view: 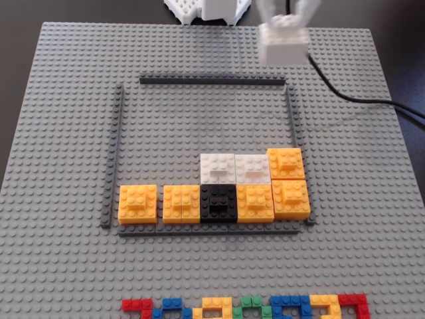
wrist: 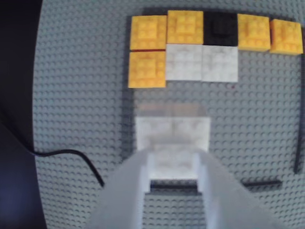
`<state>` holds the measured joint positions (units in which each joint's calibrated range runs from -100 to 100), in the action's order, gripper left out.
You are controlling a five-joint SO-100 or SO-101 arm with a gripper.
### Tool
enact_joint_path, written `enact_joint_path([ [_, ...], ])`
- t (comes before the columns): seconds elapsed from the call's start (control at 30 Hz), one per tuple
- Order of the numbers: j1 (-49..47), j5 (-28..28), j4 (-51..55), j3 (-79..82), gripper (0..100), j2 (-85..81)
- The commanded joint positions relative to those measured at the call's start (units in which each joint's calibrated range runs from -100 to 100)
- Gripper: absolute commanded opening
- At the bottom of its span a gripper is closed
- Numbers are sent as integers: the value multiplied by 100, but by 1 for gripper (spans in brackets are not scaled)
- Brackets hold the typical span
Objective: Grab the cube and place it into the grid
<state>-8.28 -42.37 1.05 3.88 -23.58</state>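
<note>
Wrist view: end effector clamped on blurred white cube; arm cropped in fixed view.

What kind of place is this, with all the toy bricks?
Probably a hobby or lab tabletop for robot practice: a grey studded baseplate, a frame holding yellow, white and black blocks, and a gripper holding a white cube.

Baseplate: grey, studded. Frame: dark grey. Cubes: five orange, two white, one black. Held cube: white. Cable: black.
</note>
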Motion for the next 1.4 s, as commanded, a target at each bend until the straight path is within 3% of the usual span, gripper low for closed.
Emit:
enact_joint_path([
  [0.0, 507, -278, -286, 550, 3, -557],
  [0.57, 1671, -1031, -1361, 2199, 2, -110],
  [1.37, 1745, -1148, -2015, 1247, 2, 2255],
])
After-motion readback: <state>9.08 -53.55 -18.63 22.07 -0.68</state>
